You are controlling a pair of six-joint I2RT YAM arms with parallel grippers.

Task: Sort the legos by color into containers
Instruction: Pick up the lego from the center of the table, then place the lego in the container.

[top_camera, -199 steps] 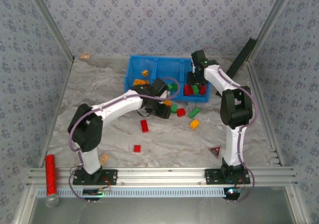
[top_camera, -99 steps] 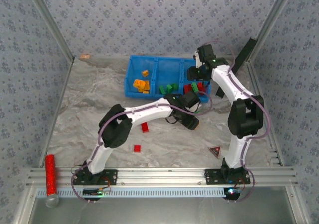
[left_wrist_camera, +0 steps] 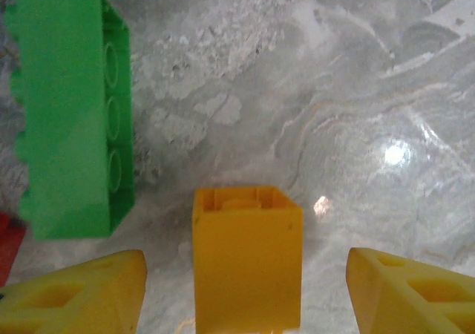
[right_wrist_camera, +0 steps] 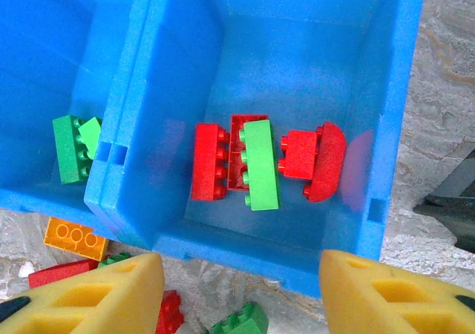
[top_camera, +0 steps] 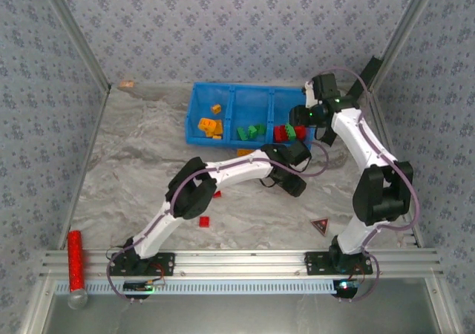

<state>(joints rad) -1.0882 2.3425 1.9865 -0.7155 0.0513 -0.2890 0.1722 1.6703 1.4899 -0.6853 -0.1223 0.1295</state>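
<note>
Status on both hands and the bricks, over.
Left hand open, straddling an orange brick on the table. Right hand open, empty, over the tray's right compartment. One green brick lies among the reds there.

My left arm reaches forward-right, left claw [left_wrist_camera: 245,256] low, jaws parted. My right arm bends leftward, right claw [right_wrist_camera: 239,258] facing down, jaws parted wide.

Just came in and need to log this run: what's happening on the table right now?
Two arms are sorting lego bricks by color into a blue tray. The left gripper is low over the table, open, fingers either side of an orange-yellow brick, not gripping. The right gripper hovers open above the tray's right compartment, where one green brick lies among red bricks. More loose bricks lie on the table.
</note>
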